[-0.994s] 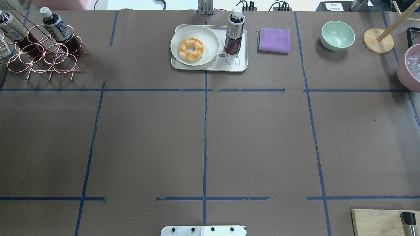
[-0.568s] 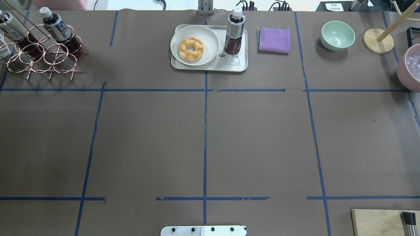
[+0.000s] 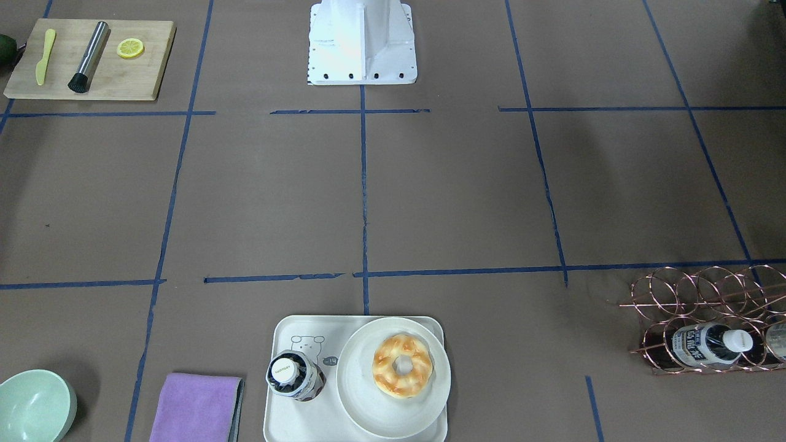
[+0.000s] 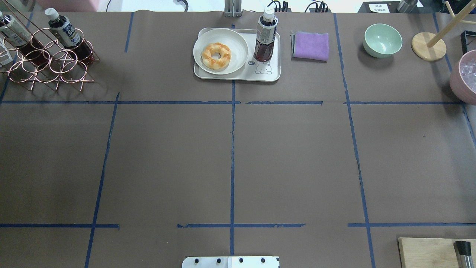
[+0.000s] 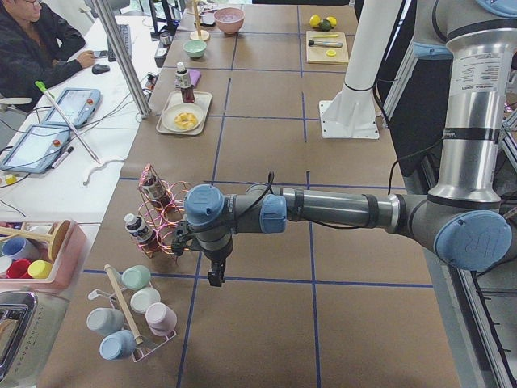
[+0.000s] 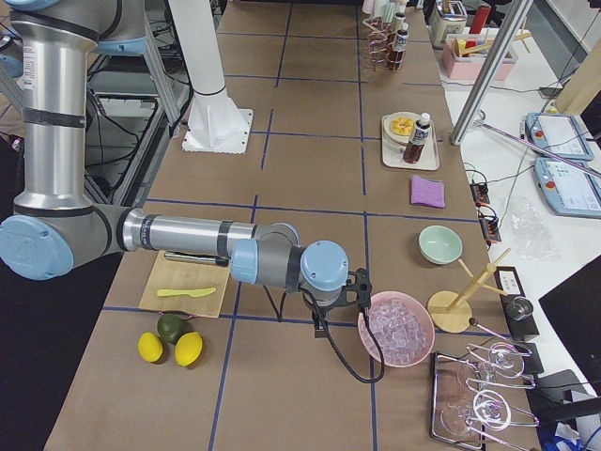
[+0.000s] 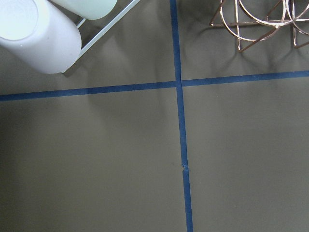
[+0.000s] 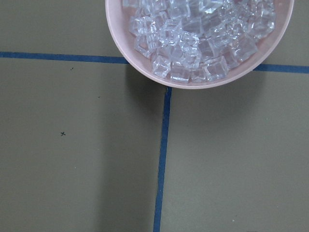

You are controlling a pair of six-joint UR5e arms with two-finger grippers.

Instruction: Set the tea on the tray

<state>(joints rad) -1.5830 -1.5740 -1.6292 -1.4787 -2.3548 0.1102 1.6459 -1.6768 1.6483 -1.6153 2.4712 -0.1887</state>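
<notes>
A tea bottle [image 4: 266, 35] stands upright on the right part of the off-white tray [image 4: 267, 75], beside the bear drawing. It also shows in the front-facing view [image 3: 293, 376] on the tray [image 3: 282, 334]. More tea bottles [image 4: 64, 30] lie in a copper wire rack [image 4: 48, 65] at the far left. My left gripper [image 5: 215, 277] shows only in the exterior left view, high over the table near the rack. My right gripper [image 6: 359, 285] shows only in the exterior right view, beside a pink bowl of ice. Both are open.
A cream plate [image 4: 238, 41] with a doughnut [image 4: 216, 56] fills the tray's left part. A purple cloth [image 4: 311, 45], a green bowl [image 4: 382, 40], a wooden stand [image 4: 428, 46] and the pink ice bowl [image 4: 456, 80] lie to the right. A wooden board [image 4: 424, 252] is at the near right.
</notes>
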